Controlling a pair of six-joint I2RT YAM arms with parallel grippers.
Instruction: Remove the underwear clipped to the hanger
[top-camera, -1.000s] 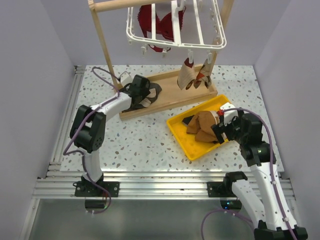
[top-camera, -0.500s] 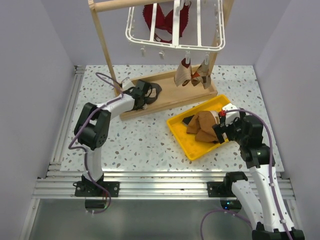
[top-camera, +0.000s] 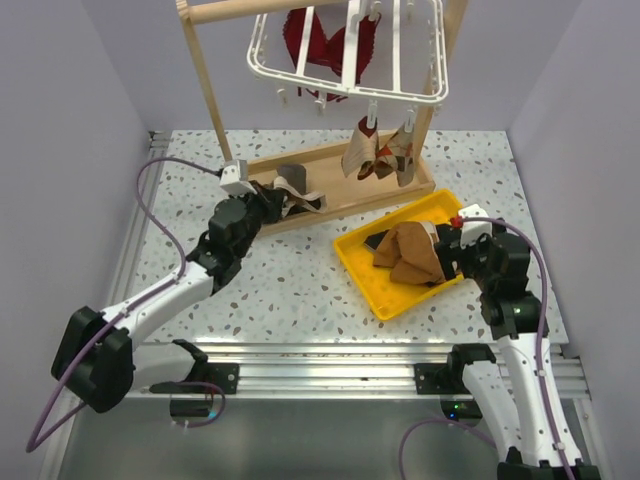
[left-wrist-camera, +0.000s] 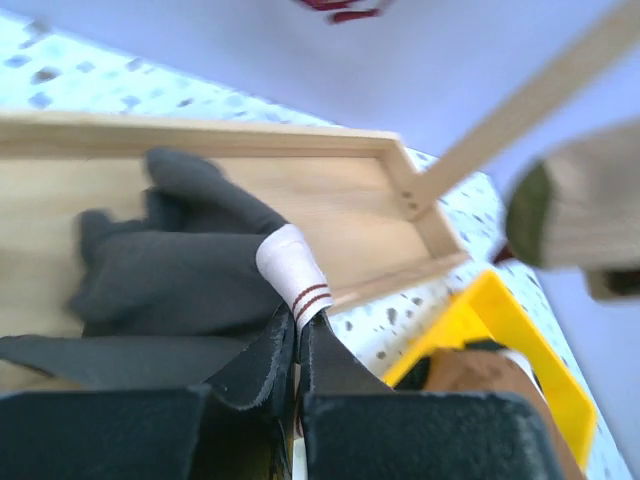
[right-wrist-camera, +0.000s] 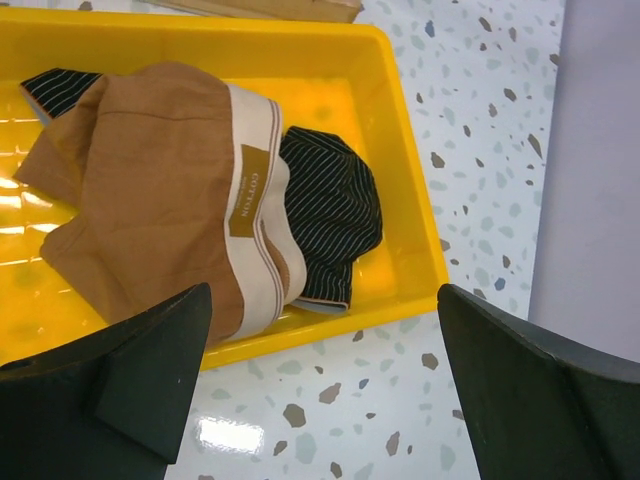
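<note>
Underwear (left-wrist-camera: 170, 280) pinched in left tool (left-wrist-camera: 297, 335) near base (left-wrist-camera: 330, 200) edge; right tool (right-wrist-camera: 325, 385) spread above tray (right-wrist-camera: 250, 28) rim

Bright, even overhead light fills all views, and shadows are soft and faint. In the left wrist view, the left hand (left-wrist-camera: 297, 345) is dark and sharp, the hanging sock (left-wrist-camera: 585, 215) blurred. In the right wrist view, white glare spots mark the yellow tray (right-wrist-camera: 200, 45) and the worktop (right-wrist-camera: 480, 100).

White arms (top-camera: 165, 292), black joints, purple cables (top-camera: 137, 187)
</note>
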